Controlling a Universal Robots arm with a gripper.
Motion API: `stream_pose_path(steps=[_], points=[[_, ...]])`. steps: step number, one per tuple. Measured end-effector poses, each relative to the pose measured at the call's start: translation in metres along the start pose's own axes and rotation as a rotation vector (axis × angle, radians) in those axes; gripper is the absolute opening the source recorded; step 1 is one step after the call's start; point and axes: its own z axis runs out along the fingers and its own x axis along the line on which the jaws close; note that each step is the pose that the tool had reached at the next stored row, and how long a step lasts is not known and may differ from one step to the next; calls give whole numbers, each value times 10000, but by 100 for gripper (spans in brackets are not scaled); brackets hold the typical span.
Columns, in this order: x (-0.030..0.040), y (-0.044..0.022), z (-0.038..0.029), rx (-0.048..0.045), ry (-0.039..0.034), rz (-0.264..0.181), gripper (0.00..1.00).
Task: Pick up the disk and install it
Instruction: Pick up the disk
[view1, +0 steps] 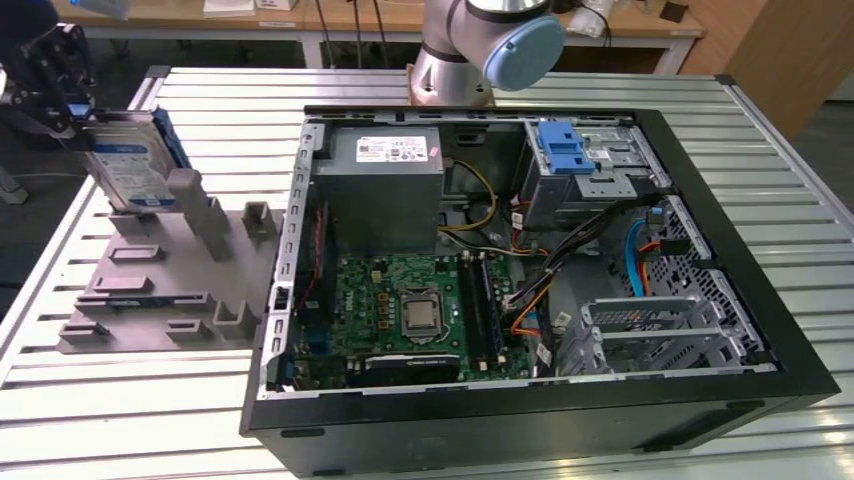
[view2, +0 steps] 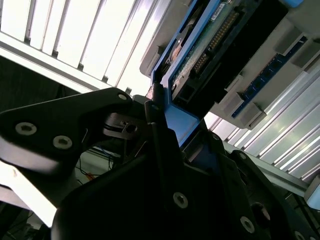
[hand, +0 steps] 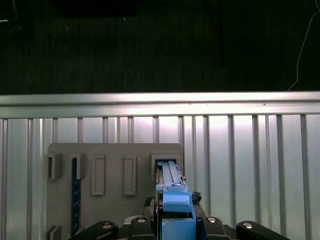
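Observation:
The disk (view1: 127, 165), silver-grey with a white-and-blue label and blue carrier frame, stands on edge and tilted over the far end of a grey slotted holder (view1: 160, 280) at the exterior view's left. My gripper (view1: 70, 100) is shut on its upper end. The first wrist view looks down the blue frame of the disk (hand: 172, 197), between my gripper's (hand: 177, 225) fingers, to its lower edge at a slot in the holder (hand: 115, 150); I cannot tell if it still sits in the slot. In the second wrist view my gripper (view2: 167, 125) clamps the disk (view2: 200, 55) by its blue frame.
An open black computer case (view1: 534, 425) lies right of the holder, with a motherboard (view1: 407, 310), a grey power supply (view1: 387, 190), a blue latch on a silver cage (view1: 567, 150) and a metal drive cage (view1: 667, 320). The arm's base (view1: 467, 50) stands behind it on the slatted metal table (view1: 134, 420).

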Motion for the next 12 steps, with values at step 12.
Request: stream_pose_path(steps=[12], points=[[-6, 1, -29, 0, 0, 0, 36]])
